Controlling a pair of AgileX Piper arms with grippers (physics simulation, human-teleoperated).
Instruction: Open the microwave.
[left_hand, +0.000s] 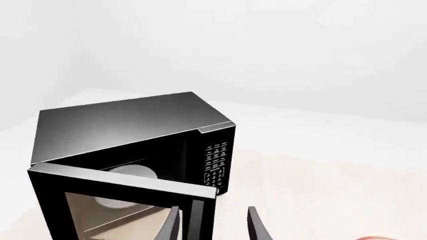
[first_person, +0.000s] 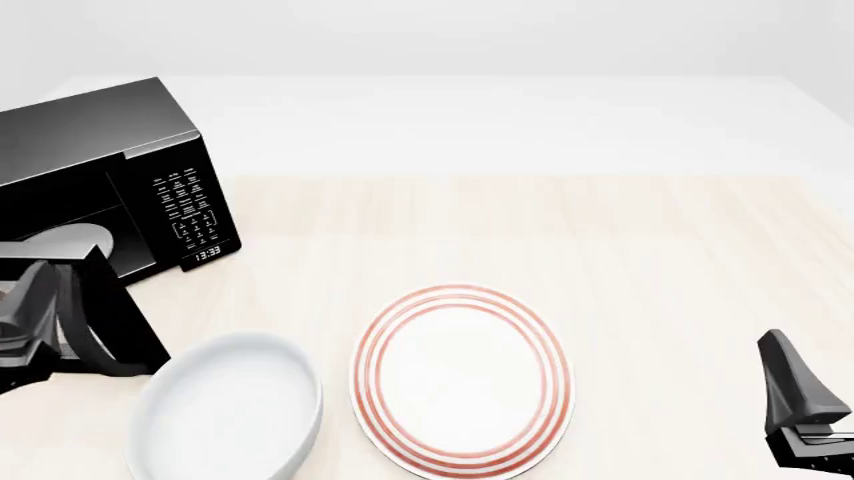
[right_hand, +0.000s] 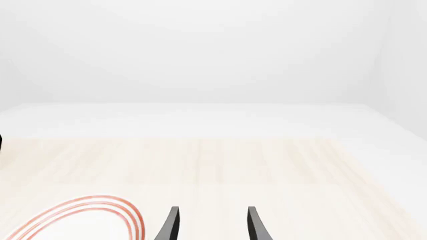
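One large black boxy microwave (first_person: 120, 190) sits ahead of the left gripper (left_hand: 212, 225), its dark glass door (left_hand: 127, 207) swung open and touching or just beside the gripper's spread, empty fingers. One white bowl (first_person: 227, 410) lies to that gripper's right, then one red-ringed white plate (first_person: 461, 375). The right gripper (right_hand: 212, 225), fingers apart and empty, has this plate to its left.

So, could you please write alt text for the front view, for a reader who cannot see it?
A black microwave stands at the table's far left with its door swung open beside the left gripper. In front lie a white bowl and a red-ringed plate; the right gripper waits at the lower right.
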